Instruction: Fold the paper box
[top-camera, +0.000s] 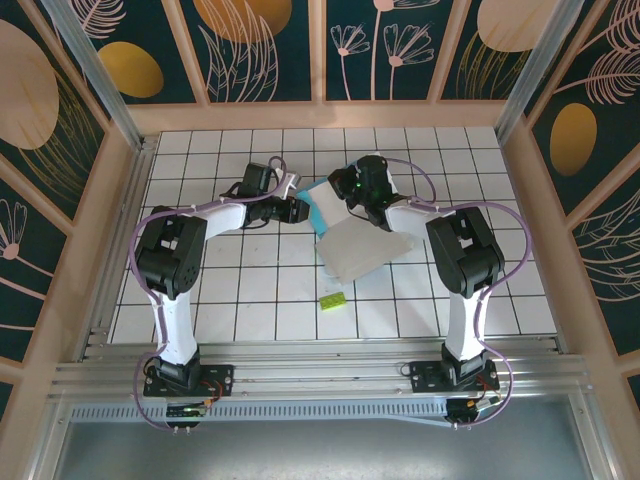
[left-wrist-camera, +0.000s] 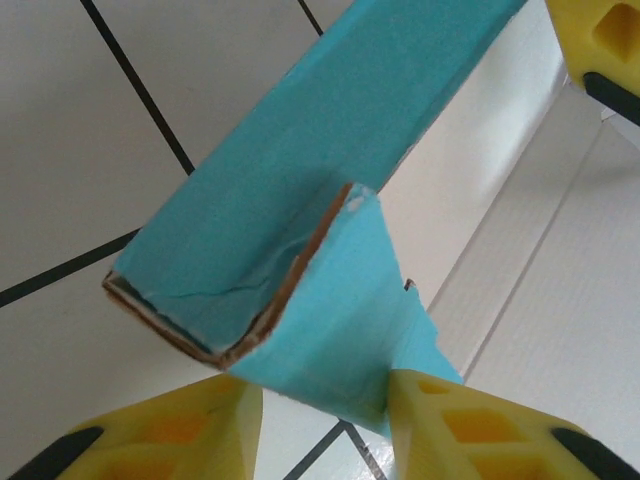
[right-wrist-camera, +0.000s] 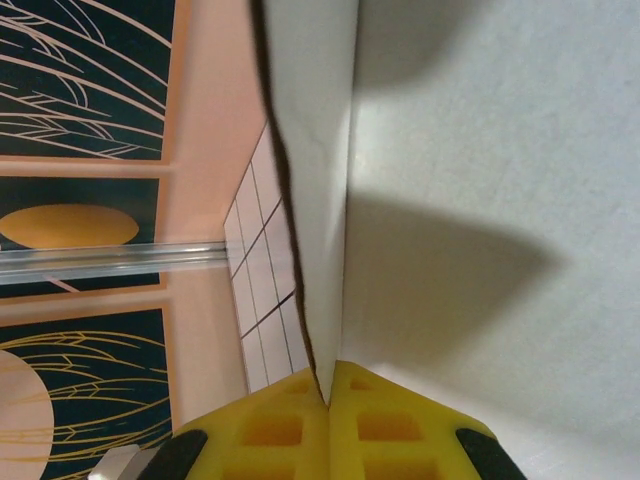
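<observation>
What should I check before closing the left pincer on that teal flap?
1. Right pincer clamped on paper box edge: ok.
2. Teal flap inside left pincer: ok, jaws apart.
3. Flap's crease intact: cannot tell, faint crack line.
4. Lime-green block apart from box: ok.
5. Box fully folded: not ok, white panel lies open.

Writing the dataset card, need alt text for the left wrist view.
A teal flap of the paper box stands folded up off the white gridded table. The left gripper straddles the flap's lower corner, yellow fingers apart.
</observation>
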